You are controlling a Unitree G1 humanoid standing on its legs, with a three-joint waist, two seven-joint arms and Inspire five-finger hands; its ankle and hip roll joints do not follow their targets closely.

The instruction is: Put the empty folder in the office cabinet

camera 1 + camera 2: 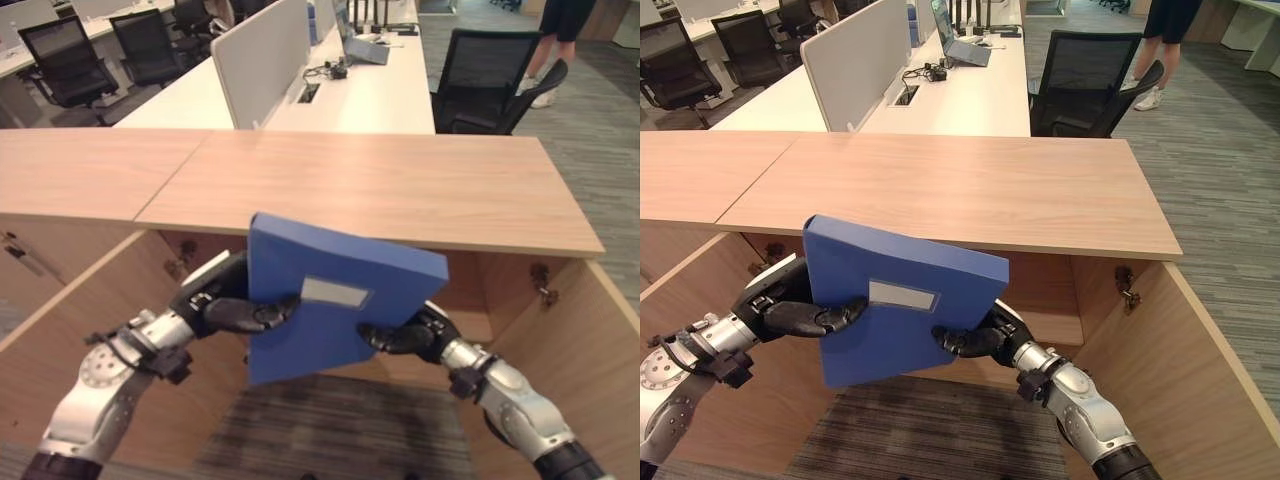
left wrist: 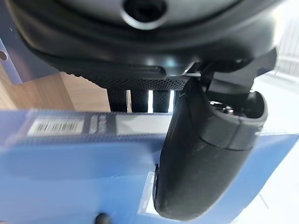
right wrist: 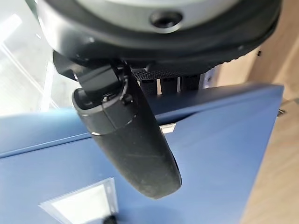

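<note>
Left hand (image 1: 225, 300): clamped on the folder's left edge, thumb lying across the blue front face, fingers behind.
Folder (image 1: 330, 310): blue, with a pale label on its front; held tilted between both hands, in the air just before the cabinet's opening, its upper edge above the level of the cabinet's top.
Right hand (image 1: 415, 335): grips the folder's lower right edge, thumb on the front face, fingers behind.
Cabinet (image 1: 370, 190): light wood, doors swung open at either side.
Desk (image 1: 350, 95): white, behind the cabinet, with a divider panel.
Office chair (image 1: 490, 85): black, right of the desk.
Person (image 1: 555, 40): legs at far right.
</note>
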